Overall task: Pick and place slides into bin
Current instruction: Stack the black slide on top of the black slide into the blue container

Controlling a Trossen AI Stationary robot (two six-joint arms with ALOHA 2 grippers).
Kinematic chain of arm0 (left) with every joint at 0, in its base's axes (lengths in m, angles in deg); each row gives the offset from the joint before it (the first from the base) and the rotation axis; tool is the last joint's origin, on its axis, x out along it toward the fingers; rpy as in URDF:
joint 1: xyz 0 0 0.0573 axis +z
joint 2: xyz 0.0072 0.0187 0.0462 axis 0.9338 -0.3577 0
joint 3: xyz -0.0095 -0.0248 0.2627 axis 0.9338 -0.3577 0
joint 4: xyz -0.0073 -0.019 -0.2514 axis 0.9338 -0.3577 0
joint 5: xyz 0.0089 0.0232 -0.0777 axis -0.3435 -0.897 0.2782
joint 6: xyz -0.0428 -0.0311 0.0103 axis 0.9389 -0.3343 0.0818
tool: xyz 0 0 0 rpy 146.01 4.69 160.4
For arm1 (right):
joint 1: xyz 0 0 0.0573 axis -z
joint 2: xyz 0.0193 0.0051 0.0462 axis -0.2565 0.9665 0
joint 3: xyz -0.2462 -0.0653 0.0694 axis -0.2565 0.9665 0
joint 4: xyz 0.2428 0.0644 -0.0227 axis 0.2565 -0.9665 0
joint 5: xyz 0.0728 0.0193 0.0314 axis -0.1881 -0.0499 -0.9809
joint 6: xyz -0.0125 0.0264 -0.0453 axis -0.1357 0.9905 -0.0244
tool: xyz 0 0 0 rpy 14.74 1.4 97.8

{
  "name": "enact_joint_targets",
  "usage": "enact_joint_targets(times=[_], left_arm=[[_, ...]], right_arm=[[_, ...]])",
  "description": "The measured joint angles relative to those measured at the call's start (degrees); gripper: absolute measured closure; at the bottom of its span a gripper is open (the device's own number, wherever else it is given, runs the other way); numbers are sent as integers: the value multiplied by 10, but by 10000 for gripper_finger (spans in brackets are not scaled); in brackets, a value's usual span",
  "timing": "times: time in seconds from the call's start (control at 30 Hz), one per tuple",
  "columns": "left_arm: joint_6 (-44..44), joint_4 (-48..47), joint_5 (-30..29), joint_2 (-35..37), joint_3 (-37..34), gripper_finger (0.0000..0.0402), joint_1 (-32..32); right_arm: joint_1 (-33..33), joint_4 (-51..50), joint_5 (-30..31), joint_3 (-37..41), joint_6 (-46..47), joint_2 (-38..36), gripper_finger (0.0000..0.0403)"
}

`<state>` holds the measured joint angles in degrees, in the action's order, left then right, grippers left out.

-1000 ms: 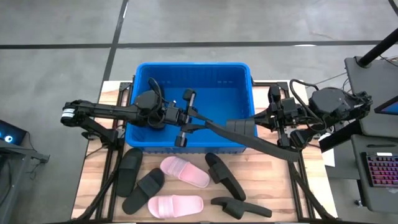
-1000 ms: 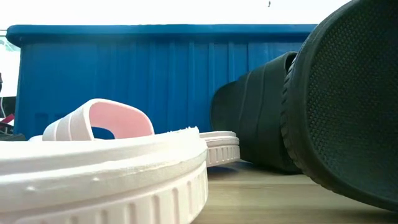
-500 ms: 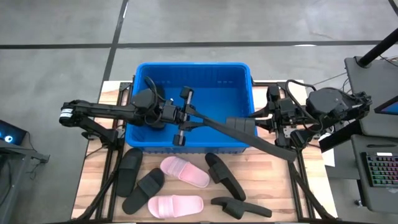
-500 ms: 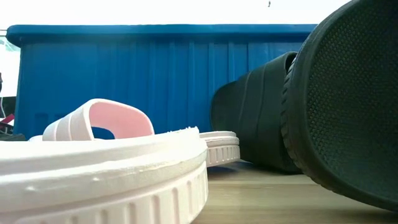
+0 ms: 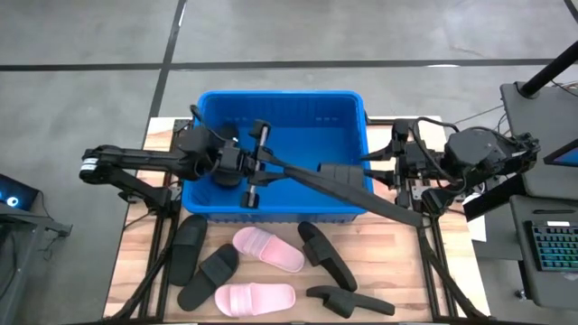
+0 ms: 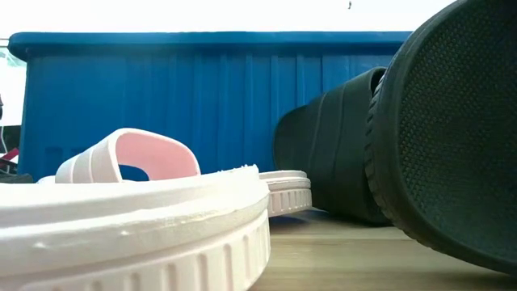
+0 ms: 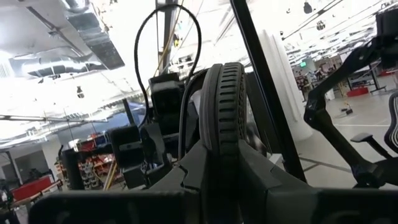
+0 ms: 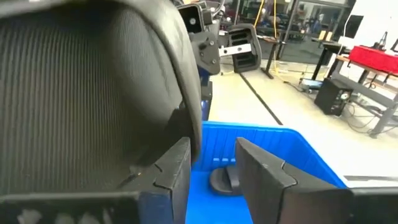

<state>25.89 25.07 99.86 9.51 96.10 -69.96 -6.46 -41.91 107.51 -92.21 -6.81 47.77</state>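
The left arm is stretched in from the left edge of the worktop [image 5: 406, 271], with the left gripper [image 5: 256, 164] held over the left half of the bin [image 5: 280, 94]. In the left wrist view its jaws are seen closed on a black slide [image 7: 222, 112], which stands on edge between the fingers with its ribbed sole rim showing. The bin is set at the far middle of the worktop.

In front of the bin six slides are laid on the wood. Two black ones [image 5: 188, 246] [image 5: 209, 275] lie side by side at the left. Two pale pink ones [image 5: 268, 248] [image 5: 255, 298] are placed in the middle, one nearer the bin than the other. Two more black ones [image 5: 323, 253] [image 5: 350, 301] lie to the right of them.

Over the right half of the bin the far end of the left gripper's black slide [image 5: 343, 176] is seen at the tip of the right gripper [image 8: 212, 146]. Its jaws are parted, with the blue floor of the bin visible between the fingers [image 8: 267, 177]. This slide is pressed against the outer side of one finger only and is not clamped by the right gripper.
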Motion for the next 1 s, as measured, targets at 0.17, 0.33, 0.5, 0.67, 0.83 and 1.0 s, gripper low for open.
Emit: enact_joint_targets(times=[0.17,0.33,0.5,0.67,0.83,1.0], left_arm=[[0,-9,0,14,-1,369,0],[-4,-36,-3,41,-2,370,1],[-5,-73,-22,74,-2,370,1],[-23,-127,-58,104,-2,370,0],[-45,-167,-91,129,-2,370,0],[-46,-177,-94,142,-2,371,0]], right_arm=[[0,-3,13,0,-11,-2,285],[0,-20,87,-8,-18,-8,285],[0,-21,253,-9,-19,-12,289],[0,-21,325,-9,-24,-14,297],[0,-20,330,-9,-42,-16,305],[0,-14,382,-9,-54,-18,313]])
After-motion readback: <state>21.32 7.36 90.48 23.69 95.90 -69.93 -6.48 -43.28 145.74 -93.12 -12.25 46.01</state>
